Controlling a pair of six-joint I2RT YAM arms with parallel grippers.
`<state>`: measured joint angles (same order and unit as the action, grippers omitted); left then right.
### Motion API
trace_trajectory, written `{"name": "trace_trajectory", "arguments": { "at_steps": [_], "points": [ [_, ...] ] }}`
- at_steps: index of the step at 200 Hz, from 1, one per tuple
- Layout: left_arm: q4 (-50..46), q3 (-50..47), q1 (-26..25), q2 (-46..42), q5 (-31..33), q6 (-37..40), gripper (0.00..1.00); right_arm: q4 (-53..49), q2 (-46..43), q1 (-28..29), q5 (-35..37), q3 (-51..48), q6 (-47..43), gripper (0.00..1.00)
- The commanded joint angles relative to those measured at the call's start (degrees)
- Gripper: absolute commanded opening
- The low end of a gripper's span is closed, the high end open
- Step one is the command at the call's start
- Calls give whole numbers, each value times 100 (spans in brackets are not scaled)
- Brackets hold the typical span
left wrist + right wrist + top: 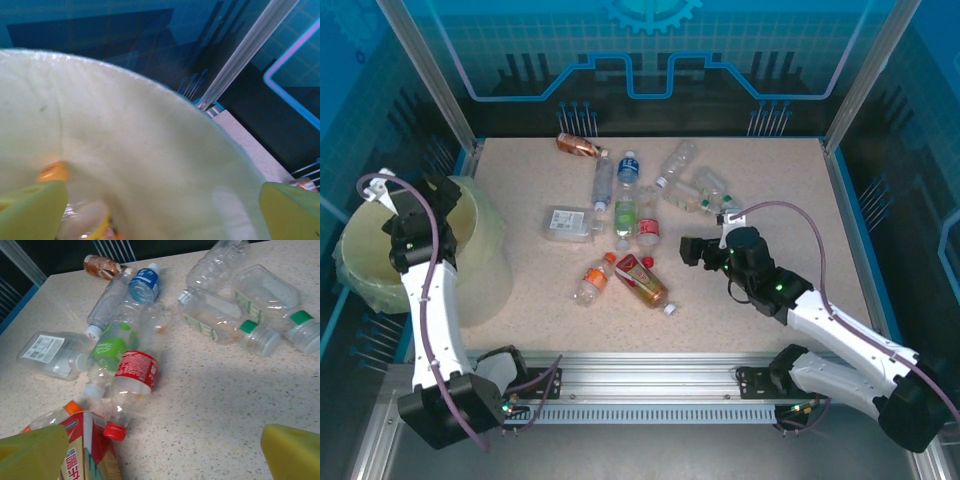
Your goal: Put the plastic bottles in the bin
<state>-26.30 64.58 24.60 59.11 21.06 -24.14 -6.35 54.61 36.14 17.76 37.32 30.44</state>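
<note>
Left tool [162, 207] hangs over the bin [125, 140] at the worktop's left edge, its fingers spread wide with nothing between them. Below them an orange-capped bottle [52, 171] lies inside. Right tool [165, 450], also wide and holding nothing, hovers well above the worktop [225, 405] just short of the loose bottles [135, 371] — these lie scattered from mid-worktop to the far edge.

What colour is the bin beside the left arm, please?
The bin is pale yellow-green, clearest in the top external view.
</note>
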Motion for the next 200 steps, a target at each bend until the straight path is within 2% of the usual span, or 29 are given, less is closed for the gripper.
{"name": "trace_trajectory", "arguments": {
  "at_steps": [1,30,68,132,159,191,200],
  "points": [
    [-525,416,-78,-210,-264,-103,99,-7,-64,-341,-185,-92,63,100],
    [-810,643,-127,-504,-770,-220,99,24,37,-851,-595,-68,-90,100],
    [-545,482,-176,-812,-2338,-323,99,-68,352,-1417,-969,119,-488,100],
    [-349,658,-310,-932,-4026,-595,99,-128,1073,-2183,-1328,695,-1283,100],
    [-321,640,-600,-926,-4196,-937,99,-100,1548,-2532,-1577,996,-1466,100],
    [-56,513,-1262,-944,-4180,-1163,99,-92,2041,-2765,-1501,1272,-1939,100],
    [82,445,-1455,-938,-4172,-1237,99,-281,2269,-2880,-1599,1621,-2094,100]
  ]
}}
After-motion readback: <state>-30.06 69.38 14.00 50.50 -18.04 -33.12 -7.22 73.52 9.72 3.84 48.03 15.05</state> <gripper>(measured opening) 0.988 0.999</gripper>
